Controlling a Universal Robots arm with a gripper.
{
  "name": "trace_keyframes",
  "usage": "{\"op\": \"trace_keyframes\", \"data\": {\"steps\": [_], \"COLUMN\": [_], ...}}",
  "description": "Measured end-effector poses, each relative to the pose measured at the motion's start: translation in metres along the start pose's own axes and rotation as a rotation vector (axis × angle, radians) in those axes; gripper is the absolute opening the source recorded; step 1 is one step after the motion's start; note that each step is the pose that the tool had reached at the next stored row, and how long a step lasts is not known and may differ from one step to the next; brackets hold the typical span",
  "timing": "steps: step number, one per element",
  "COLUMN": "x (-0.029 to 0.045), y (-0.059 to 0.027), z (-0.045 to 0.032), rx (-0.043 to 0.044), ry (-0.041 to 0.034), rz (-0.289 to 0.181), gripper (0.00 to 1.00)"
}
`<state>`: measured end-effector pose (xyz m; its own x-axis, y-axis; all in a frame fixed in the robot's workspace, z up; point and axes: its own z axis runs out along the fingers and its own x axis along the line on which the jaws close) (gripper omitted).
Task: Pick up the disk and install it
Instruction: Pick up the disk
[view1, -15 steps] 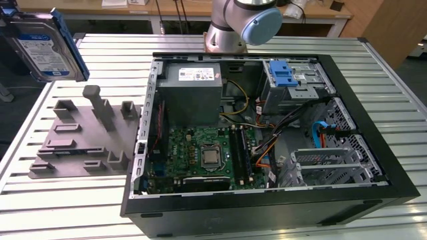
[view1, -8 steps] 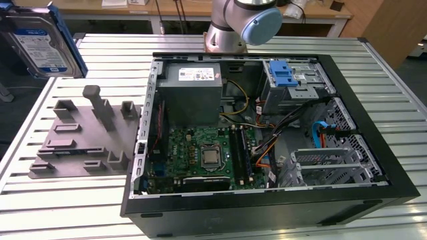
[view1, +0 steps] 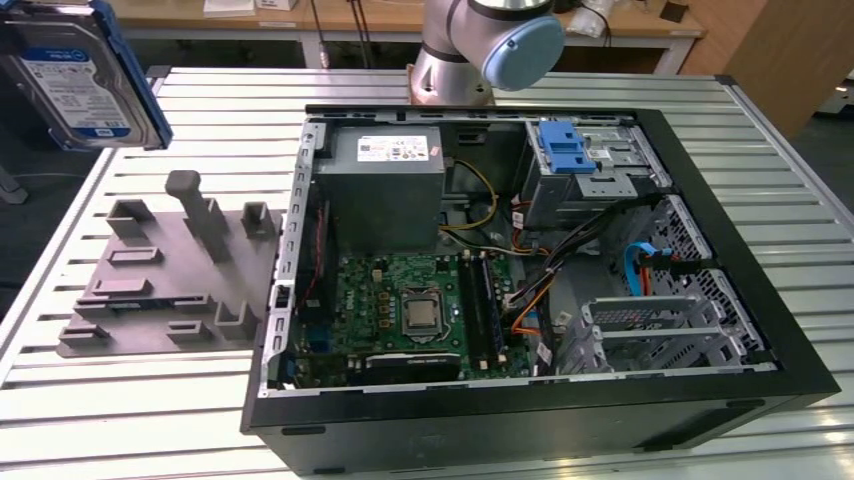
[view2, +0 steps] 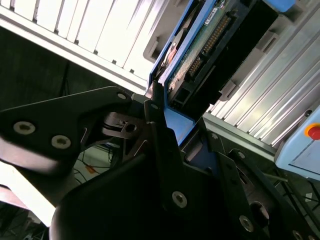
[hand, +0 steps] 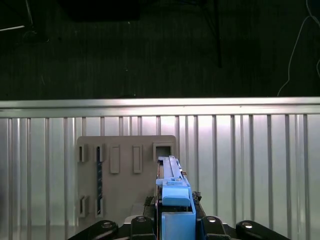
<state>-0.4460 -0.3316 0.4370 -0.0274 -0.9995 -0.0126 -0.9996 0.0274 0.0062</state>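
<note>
The disk (view1: 80, 85), a silver hard drive with a white-and-blue label and blue side rails, hangs high in the air at the exterior view's far left, above the table's back corner. In the second wrist view my gripper (view2: 170, 117) is shut on the disk (view2: 200, 50), with its dark fingers (view2: 155, 107) pressed against the blue rails. The first wrist view looks along the disk (hand: 172, 187) edge-on, clamped in my gripper (hand: 175, 212), with the grey holder plate (hand: 125, 175) on the table right below it.
An open black computer case (view1: 534, 420) lies on the slatted metal table (view1: 160, 420). Inside it are a drive bay with a blue latch (view1: 571, 150), a power supply (view1: 387, 190), a motherboard (view1: 400, 310) and cables. The grey holder plate (view1: 174, 270) lies beside the case, and the arm's base (view1: 487, 45) stands behind it.
</note>
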Motion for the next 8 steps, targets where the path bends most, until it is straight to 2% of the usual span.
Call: {"op": "trace_keyframes", "data": {"steps": [8], "x": [-0.0001], "y": [0.0001], "z": [-0.0089], "rx": [0.0000], "ry": [0.0000], "rz": [0.000], "gripper": [0.36]}}
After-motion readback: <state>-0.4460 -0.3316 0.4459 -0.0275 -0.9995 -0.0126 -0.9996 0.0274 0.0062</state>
